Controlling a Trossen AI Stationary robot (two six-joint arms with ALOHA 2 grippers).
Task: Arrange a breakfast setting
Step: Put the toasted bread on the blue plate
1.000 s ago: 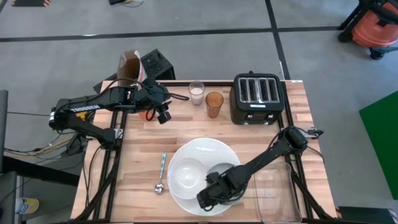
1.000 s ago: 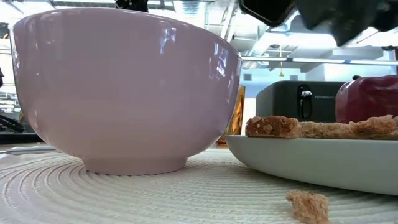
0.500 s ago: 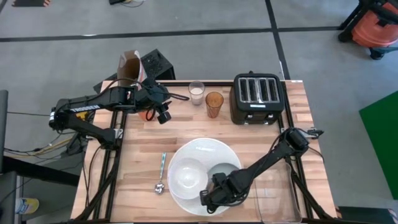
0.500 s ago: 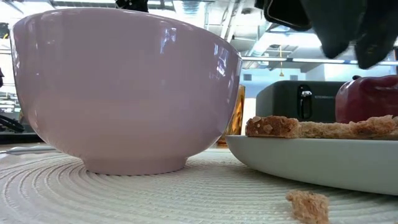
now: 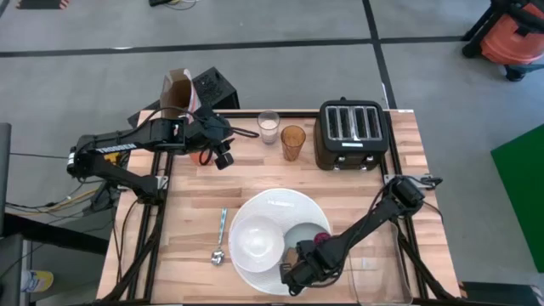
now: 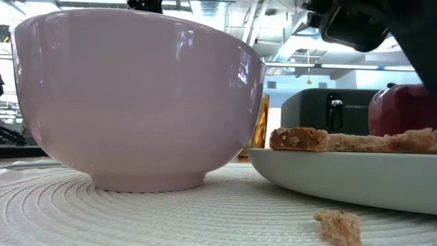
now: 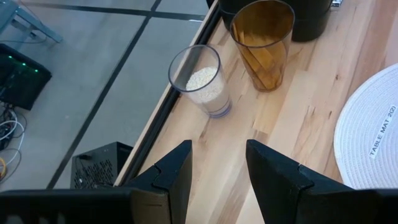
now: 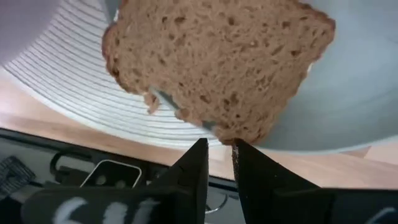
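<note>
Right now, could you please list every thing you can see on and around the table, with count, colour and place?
Round mat: one, white, front middle of table.
Bowl: one, pale pink, on the mat.
Small plate: one, pale green, right of the bowl.
Toast: one slice, brown, on the small plate.
Red fruit: one, on the small plate.
Crumb: one, brown, on the mat.
Spoon: one, teal handle, left of the mat.
Milk glass: one, clear, back middle.
Amber glass: one, beside it.
Toaster: one, black, back right.
Cereal box: one, open, back left.
Left gripper: back left.
Right gripper: at the toast's edge.
</note>
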